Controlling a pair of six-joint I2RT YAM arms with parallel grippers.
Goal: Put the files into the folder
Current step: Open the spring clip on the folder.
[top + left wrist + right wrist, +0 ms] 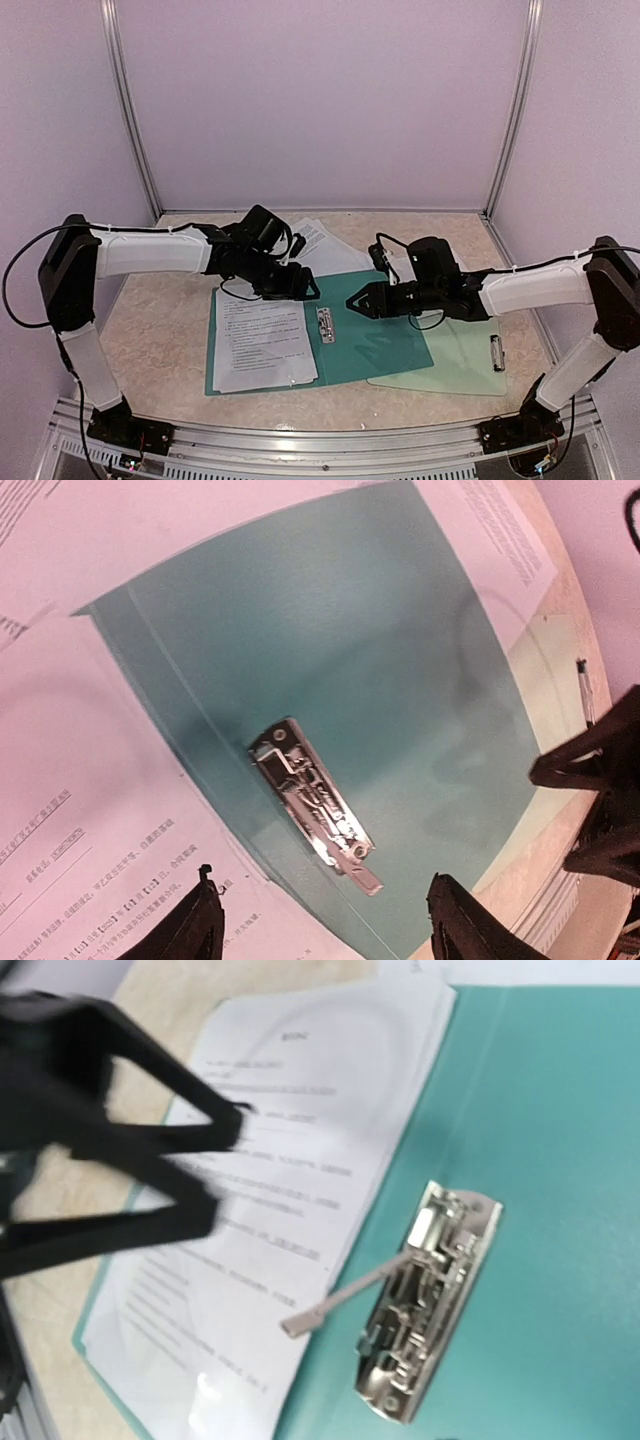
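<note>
The left gripper (325, 938) hangs with its jaws spread and nothing between them, poised just above the metal lever clip (425, 1305) at the spine of the folder (385, 335). Right of the clip, the right gripper (362, 300) hovers low over the bare teal panel. Its two dark fingers are parted and it carries nothing. In the right wrist view its own fingers cannot be made out. A blurred black forked shape fills the left of that frame.

The folder lies open and flat on the table (160, 310), dark teal-green, and the clip's thin lever is tilted up off its plate. Left of the clip, the files (262, 345) lie stacked on the folder's left panel and hide nearly all of it. They are white sheets with blocks of black print too small to read. Beyond the clip, more loose sheets (325, 245) are partly hidden by the left arm. Right of the clip, a pale mint clipboard (455, 360) is overlapped along its left edge by the folder.
</note>
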